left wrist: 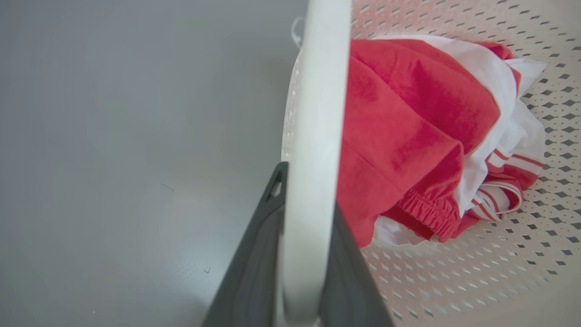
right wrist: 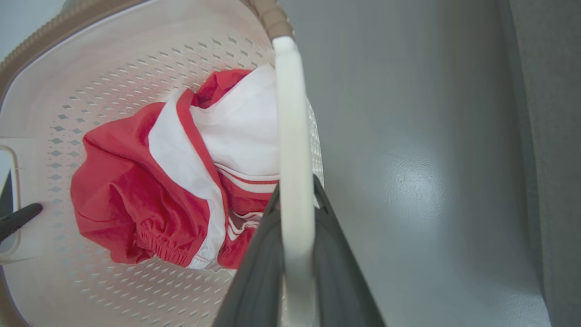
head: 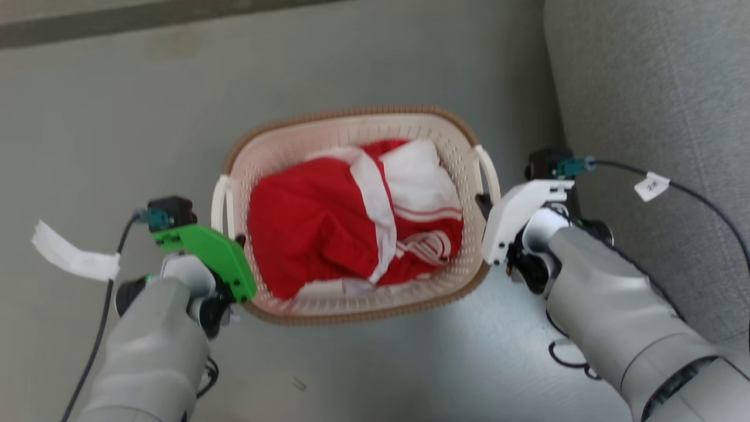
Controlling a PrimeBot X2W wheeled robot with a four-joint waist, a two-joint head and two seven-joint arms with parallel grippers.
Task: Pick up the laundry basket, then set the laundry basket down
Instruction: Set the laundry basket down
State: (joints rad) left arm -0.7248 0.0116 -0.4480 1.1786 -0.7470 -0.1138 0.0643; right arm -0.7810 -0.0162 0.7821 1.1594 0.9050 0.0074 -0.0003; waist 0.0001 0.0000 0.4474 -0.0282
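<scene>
The laundry basket, cream with a brown rim, sits between my two arms over the grey floor. It holds a red and white garment. My left gripper, under its green mount, is shut on the basket's left loop handle. In the left wrist view the dark fingers clamp that white handle. My right gripper is shut on the right loop handle, which runs between its fingers in the right wrist view. I cannot tell whether the basket's base touches the floor.
A grey sofa stands close on the right, just beyond my right arm. A dark strip runs along the far edge of the floor. Cables with white tags hang off both wrists. Bare floor lies to the left and ahead.
</scene>
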